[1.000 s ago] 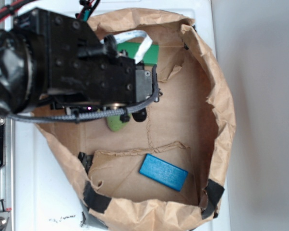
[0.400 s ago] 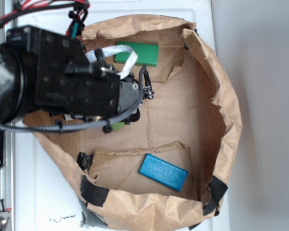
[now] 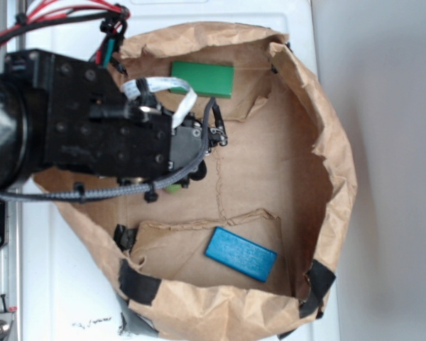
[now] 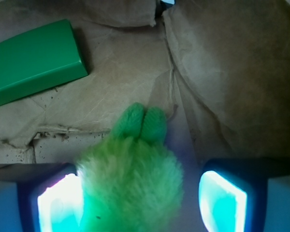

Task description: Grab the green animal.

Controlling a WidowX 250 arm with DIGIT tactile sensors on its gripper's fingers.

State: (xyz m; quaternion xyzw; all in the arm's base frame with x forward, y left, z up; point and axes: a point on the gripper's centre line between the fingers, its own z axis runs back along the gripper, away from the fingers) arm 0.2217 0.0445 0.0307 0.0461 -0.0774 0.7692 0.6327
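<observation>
Change since earlier frames: arm has shifted left and slightly down over the bag; less of the green animal shows in the exterior view than a second ago; both blocks unmoved.
Gripper (image 4: 140,198): fingers spread, one glowing pad (image 4: 55,203) at lower left, the other at lower right. Left pad touches or nearly touches the toy's fur; right pad stands clear of it with a gap between.
Green animal (image 4: 130,179): fuzzy yellow-green plush, lying on the bag floor between the two fingers, nearer the left one. Two small rounded green ends point away from the gripper. In the exterior view only a small green sliver (image 3: 174,187) shows beneath the black wrist housing.
Paper bag (image 3: 326,142): brown, open at top, walls crumpled, black tape at the lower rim; rests on a white surface (image 3: 71,284).
Green block (image 3: 202,77): flat, rectangular, at the far end of the bag floor, well apart from the toy.
Blue block (image 3: 241,253): flat, lying tilted near the lower wall, apart from the arm.
</observation>
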